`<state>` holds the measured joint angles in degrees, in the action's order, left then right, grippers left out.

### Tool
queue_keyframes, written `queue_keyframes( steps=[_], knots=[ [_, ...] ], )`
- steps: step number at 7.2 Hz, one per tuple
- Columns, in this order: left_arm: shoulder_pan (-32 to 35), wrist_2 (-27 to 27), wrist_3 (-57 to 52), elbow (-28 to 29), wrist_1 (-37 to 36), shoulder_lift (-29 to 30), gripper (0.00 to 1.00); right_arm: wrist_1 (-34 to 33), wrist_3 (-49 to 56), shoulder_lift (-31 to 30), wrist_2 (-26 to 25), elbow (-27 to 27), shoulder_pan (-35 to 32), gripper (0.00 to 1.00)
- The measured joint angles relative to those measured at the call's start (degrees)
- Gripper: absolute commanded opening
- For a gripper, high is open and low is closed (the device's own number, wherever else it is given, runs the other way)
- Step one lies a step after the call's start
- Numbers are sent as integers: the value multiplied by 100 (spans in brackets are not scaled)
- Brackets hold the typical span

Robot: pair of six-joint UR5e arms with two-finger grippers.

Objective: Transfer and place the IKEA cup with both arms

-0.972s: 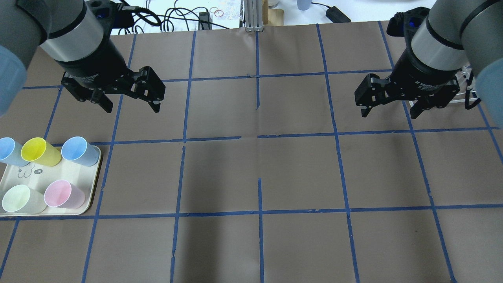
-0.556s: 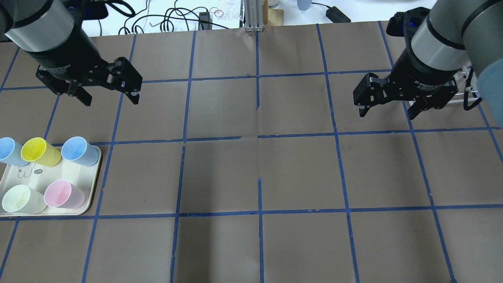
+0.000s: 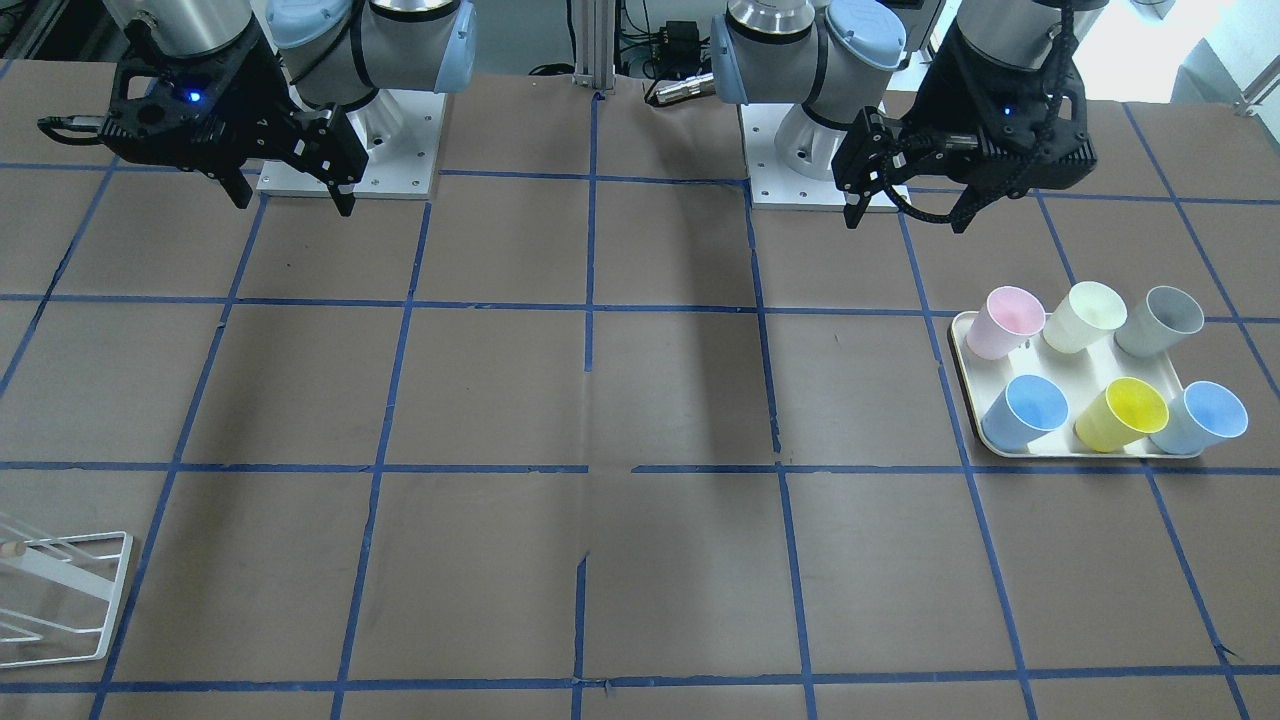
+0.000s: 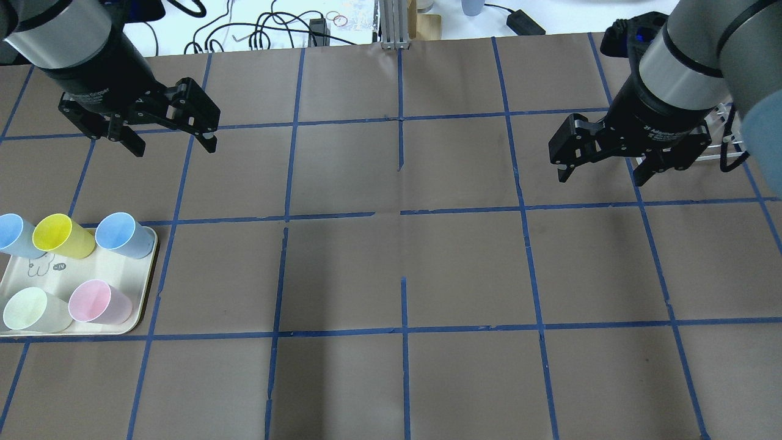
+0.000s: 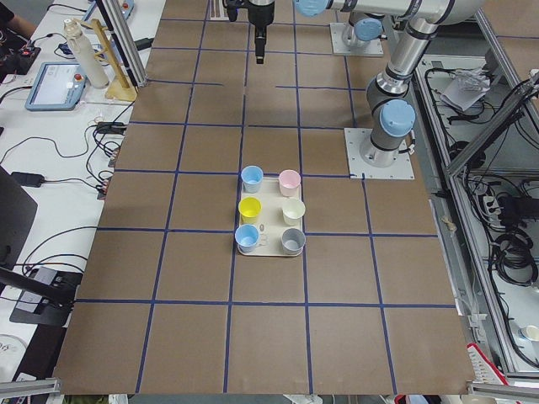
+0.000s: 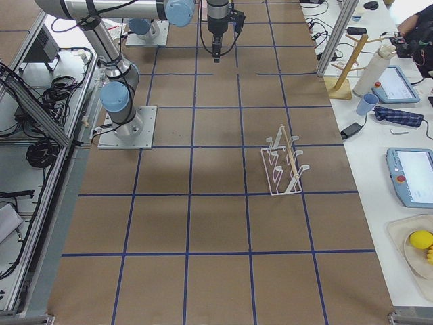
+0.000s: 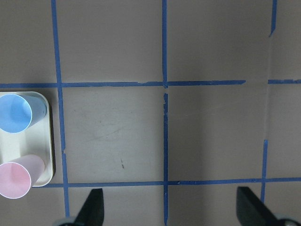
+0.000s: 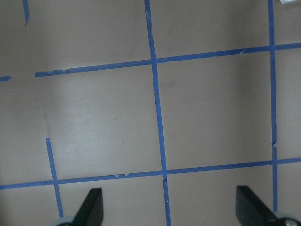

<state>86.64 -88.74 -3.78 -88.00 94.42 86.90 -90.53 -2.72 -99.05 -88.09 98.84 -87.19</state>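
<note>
The pale pink IKEA cup (image 4: pixel 99 302) stands upright on a cream tray (image 4: pixel 146 293) at the table's left edge, at the tray's near right corner. It also shows in the front-facing view (image 3: pixel 1008 320) and at the left wrist view's lower left (image 7: pixel 16 177). My left gripper (image 4: pixel 173 146) is open and empty, hanging high above the table beyond the tray. My right gripper (image 4: pixel 602 178) is open and empty over the far right of the table. Both wrist views show spread fingertips (image 7: pixel 94 209) (image 8: pixel 94 207) with bare table between them.
The tray also holds two light blue cups (image 4: pixel 122 234), a yellow cup (image 4: pixel 58 234), a cream-white cup (image 4: pixel 30 310) and a grey cup (image 3: pixel 1165 318). A white wire rack (image 3: pixel 60 590) stands at the table's far right.
My left gripper has moved left and toward the table's far side, still open. The right gripper has barely shifted. The cups have not moved.
</note>
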Motion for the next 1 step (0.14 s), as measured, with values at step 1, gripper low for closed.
queue_keyframes(
  steps=[1],
  knots=[
    [12, -9, 0, -5, -7, 14, 100, 0, 0, 0, -2, 3, 0, 100]
  ],
)
